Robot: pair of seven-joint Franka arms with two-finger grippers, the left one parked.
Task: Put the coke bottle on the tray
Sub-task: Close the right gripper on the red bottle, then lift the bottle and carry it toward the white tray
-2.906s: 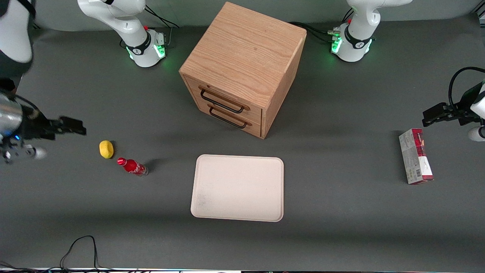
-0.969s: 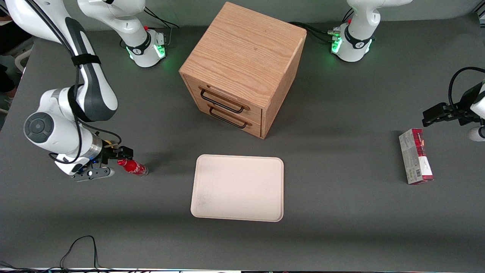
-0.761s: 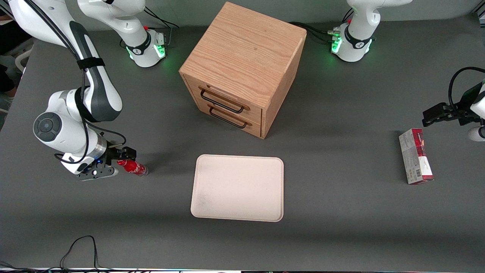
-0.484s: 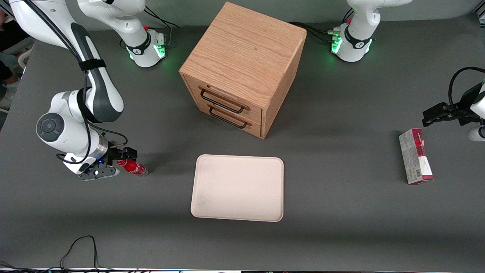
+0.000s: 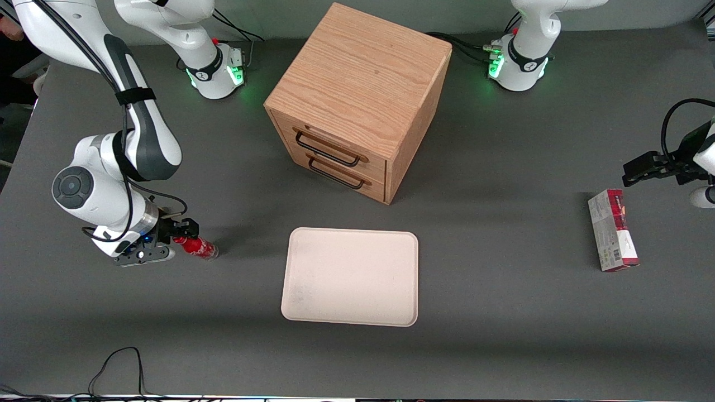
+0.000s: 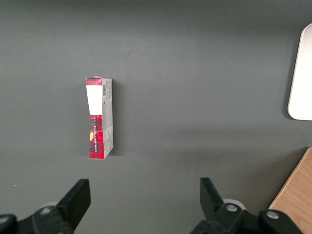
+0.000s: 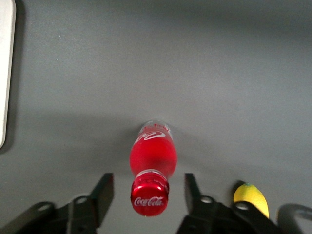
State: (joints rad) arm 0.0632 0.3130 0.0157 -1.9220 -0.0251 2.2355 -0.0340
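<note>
**Lining up on the cap, fingers not yet closed**

My gripper (image 7: 148,192) hangs well above the table, its two fingers (image 7: 103,191) spread wide with a clear gap on each side of the coke bottle (image 7: 151,168). Nothing is in my grasp. The bottle stands upright on the dark table (image 5: 111,312), its red cap sitting right between my fingertips and the body dropping away beneath. From the front my gripper (image 5: 180,230) sits at the bottle's (image 5: 195,246) top, so I judge this is the closing step, with the grasp itself not yet made.

Just beside me, past one finger, lies the lemon (image 7: 250,198), near enough that I want to keep off it when I close.

What comes next, as I read it: finish closing squarely on the bottle's top.

Farther out, toward the parked arm's end, lies the tray (image 5: 351,276), flat and bare, well apart from the bottle. Its pale edge (image 7: 6,73) shows from my wrist too. I reckon a lift, a carry across and a gentle set-down will finish this.
</note>
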